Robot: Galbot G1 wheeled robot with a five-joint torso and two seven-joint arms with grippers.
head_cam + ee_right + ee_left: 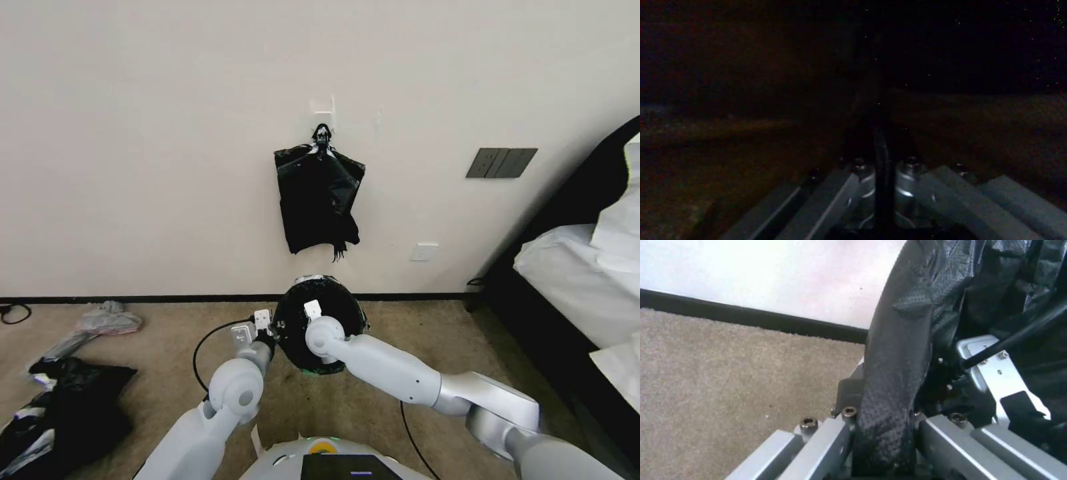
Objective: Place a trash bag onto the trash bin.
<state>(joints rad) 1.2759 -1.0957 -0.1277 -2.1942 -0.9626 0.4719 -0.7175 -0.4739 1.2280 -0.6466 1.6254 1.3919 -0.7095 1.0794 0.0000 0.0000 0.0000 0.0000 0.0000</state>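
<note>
The trash bin (320,327) stood on the carpet (167,333) close before the wall (167,167), so little room was left behind it. Its mouth was lined by the trash bag (297,337) and occupied by the right gripper (312,311); its left rim was taken by the left gripper (267,328). Open carpet was left on both sides. Farther left lay a black heap (67,407), and the right was bounded by a bed (580,267).
</note>
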